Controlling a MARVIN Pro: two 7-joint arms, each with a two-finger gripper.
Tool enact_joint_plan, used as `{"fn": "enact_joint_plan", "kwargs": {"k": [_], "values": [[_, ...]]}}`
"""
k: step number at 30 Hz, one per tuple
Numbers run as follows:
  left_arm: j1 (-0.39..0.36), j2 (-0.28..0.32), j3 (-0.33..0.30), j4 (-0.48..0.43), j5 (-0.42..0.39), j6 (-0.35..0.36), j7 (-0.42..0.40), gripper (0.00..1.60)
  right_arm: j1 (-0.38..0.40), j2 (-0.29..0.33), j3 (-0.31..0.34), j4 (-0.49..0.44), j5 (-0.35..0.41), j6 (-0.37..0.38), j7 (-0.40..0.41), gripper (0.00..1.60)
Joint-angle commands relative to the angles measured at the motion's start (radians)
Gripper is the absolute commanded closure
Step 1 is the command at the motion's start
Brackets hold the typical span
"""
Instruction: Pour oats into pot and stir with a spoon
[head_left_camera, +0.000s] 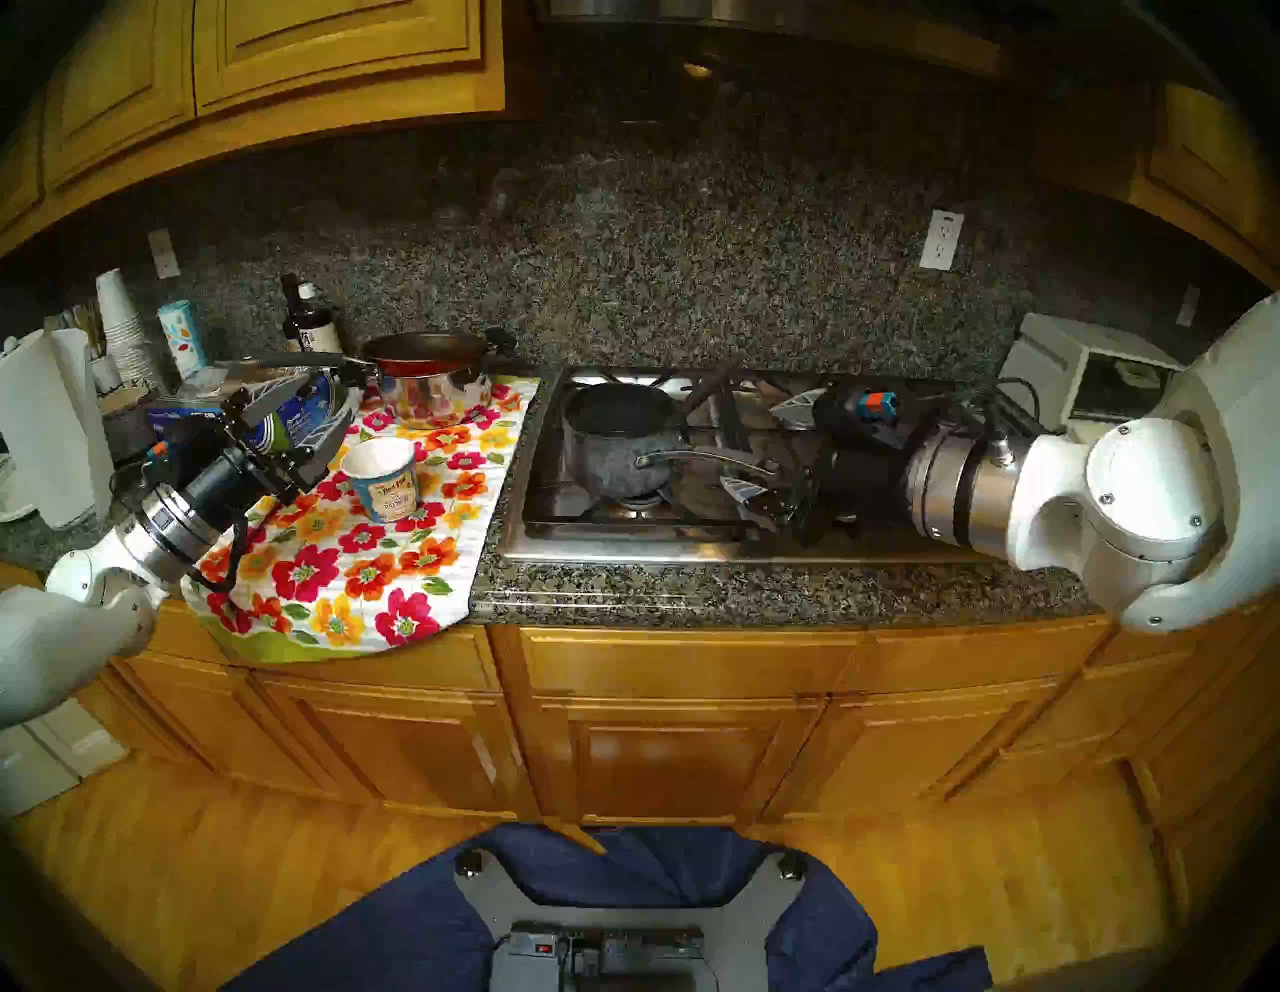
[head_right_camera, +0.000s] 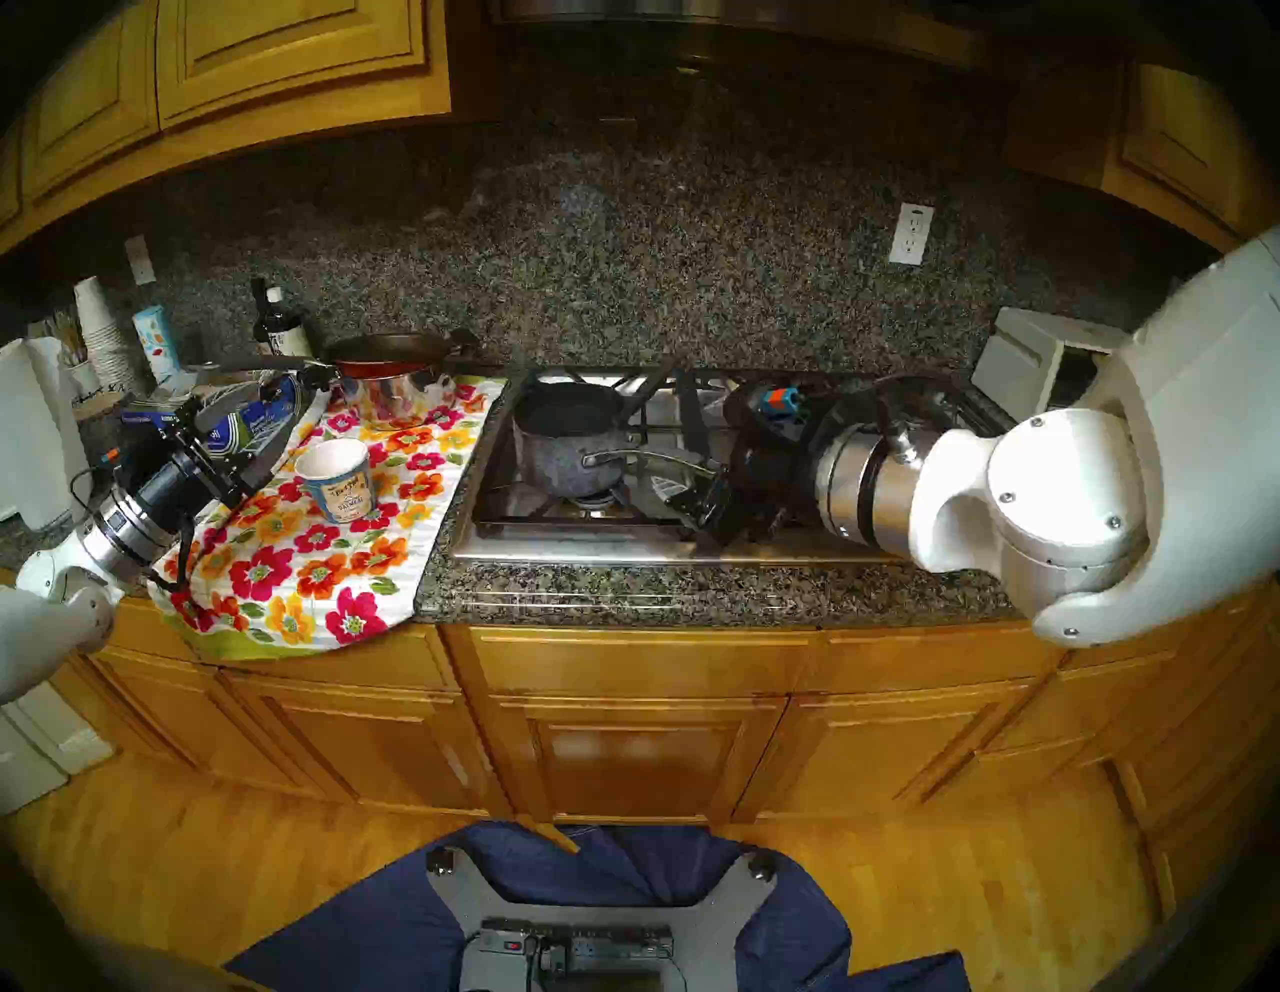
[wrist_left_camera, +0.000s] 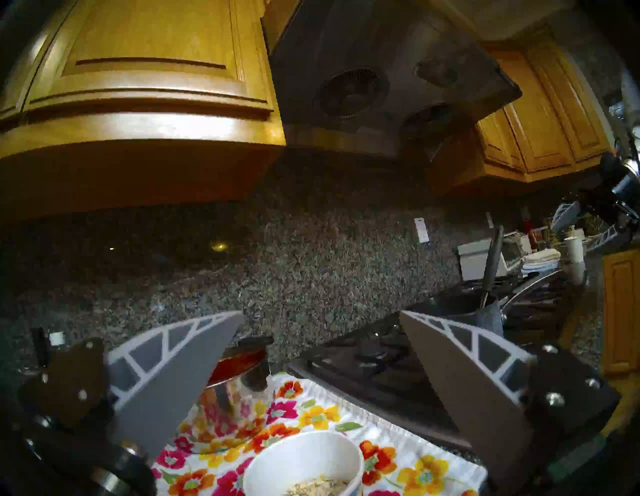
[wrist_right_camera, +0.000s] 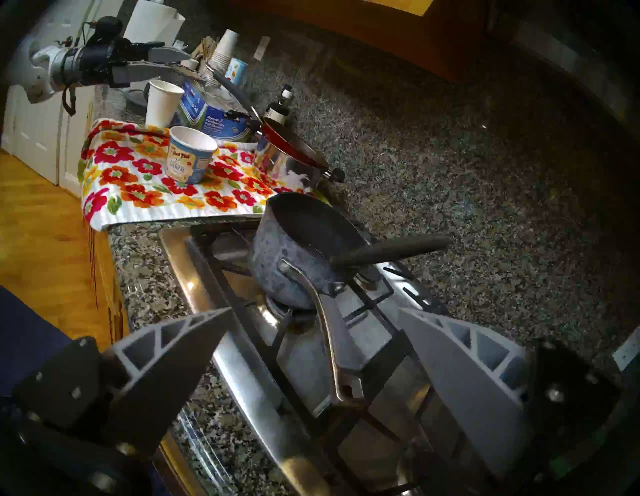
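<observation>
I am viewing a speckled granite counter (head_left_camera: 762, 596) under wooden cabinets, speckled blue-grey saucepan (head_left_camera: 616, 443) sitting on the steel gas stove (head_left_camera: 623, 547), blue-labelled oatmeal cup (head_left_camera: 383, 478) standing on a floral cloth (head_left_camera: 360, 575), left gripper (wrist_left_camera: 318, 350) and right gripper (wrist_right_camera: 311, 350) both gaping wide, empty.

Dim, warm light; glare glints off the steel stovetop (wrist_right_camera: 242, 391). Fisheye bending curves the edges inside dark vignetted rims; details look soft.

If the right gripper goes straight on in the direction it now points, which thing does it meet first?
Most likely the saucepan's handle. The right gripper is open, and in its wrist view the curved handle runs between the two fingers toward the saucepan on the stove. Height over the handle is unclear, so it may pass just above.
</observation>
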Motion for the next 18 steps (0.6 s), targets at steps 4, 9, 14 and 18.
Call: {"fn": "enact_joint_plan", "kwargs": {"k": [4, 9, 14, 18], "values": [[0.016, 0.015, -0.001, 0.013, 0.083, -0.055, -0.011, 0.0, 0.015, 0.0, 0.002, 0.008, 0.0, -0.002, -0.003, 0.0], [0.012, -0.025, 0.019, 0.045, 0.157, -0.063, 0.0, 0.0, 0.015, 0.0, 0.002, 0.008, 0.0, -0.002, -0.003, 0.0], [0.0, -0.051, 0.025, 0.061, 0.181, -0.055, 0.008, 0.0, 0.015, 0.0, 0.002, 0.008, 0.0, -0.002, -0.003, 0.0], [-0.017, -0.066, 0.023, 0.071, 0.176, -0.033, 0.013, 0.0, 0.015, 0.0, 0.002, 0.008, 0.0, -0.002, -0.003, 0.0]]}}
